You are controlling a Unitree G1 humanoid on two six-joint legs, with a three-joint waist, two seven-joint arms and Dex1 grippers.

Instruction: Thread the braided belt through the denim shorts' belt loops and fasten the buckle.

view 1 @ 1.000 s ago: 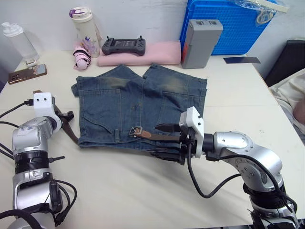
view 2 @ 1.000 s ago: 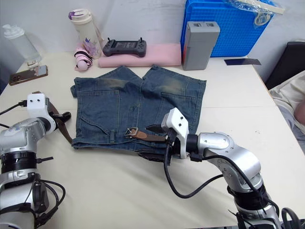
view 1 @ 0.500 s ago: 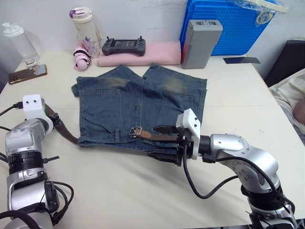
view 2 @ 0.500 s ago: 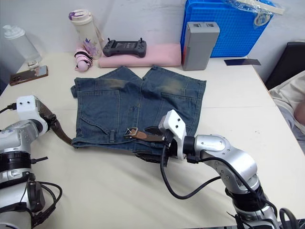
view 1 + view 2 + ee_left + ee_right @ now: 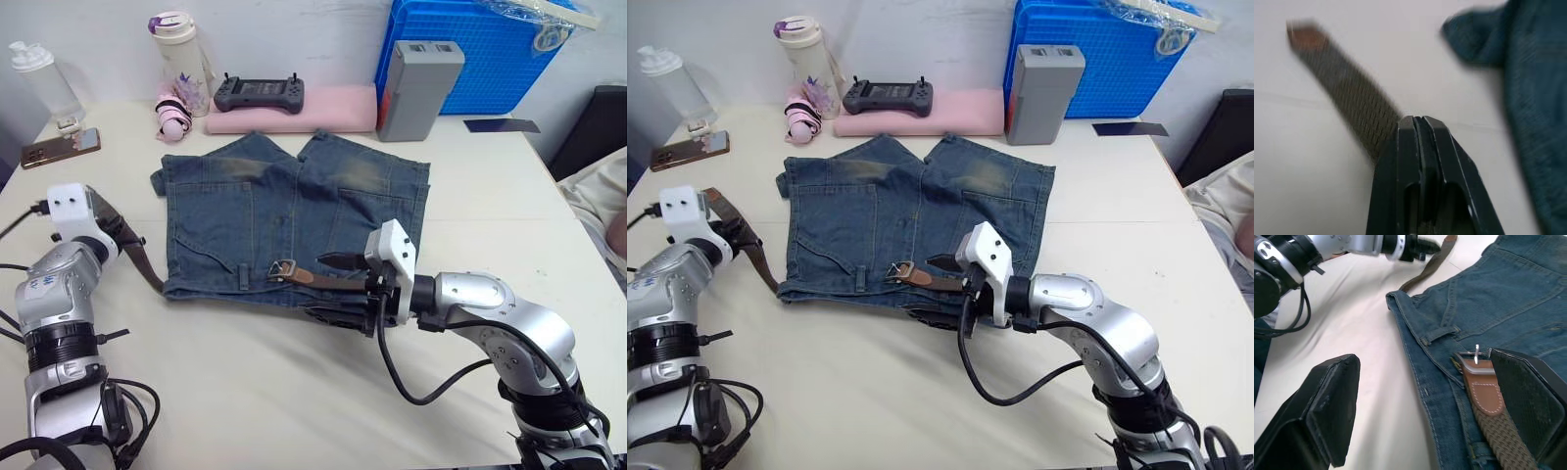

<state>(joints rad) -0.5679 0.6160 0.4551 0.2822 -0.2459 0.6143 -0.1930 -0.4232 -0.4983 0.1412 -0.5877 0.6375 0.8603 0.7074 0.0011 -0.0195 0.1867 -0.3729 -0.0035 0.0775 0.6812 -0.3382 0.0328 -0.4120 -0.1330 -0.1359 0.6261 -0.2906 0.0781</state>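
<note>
Meanwhile the left gripper point(image 5: 1419, 128) pinches the braided belt point(image 5: 1347, 95) (right gripper point(image 5: 1425, 396) wide) beside the denim shorts point(image 5: 294, 211).

No readable text, label, brand, number or sign anywhere.

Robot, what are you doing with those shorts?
It is putting a braided belt through the denim shorts on the table. The left gripper is shut on the belt's end, off the shorts' side. The right gripper is open around the waistband near the buckle, which is not fastened yet.
</note>
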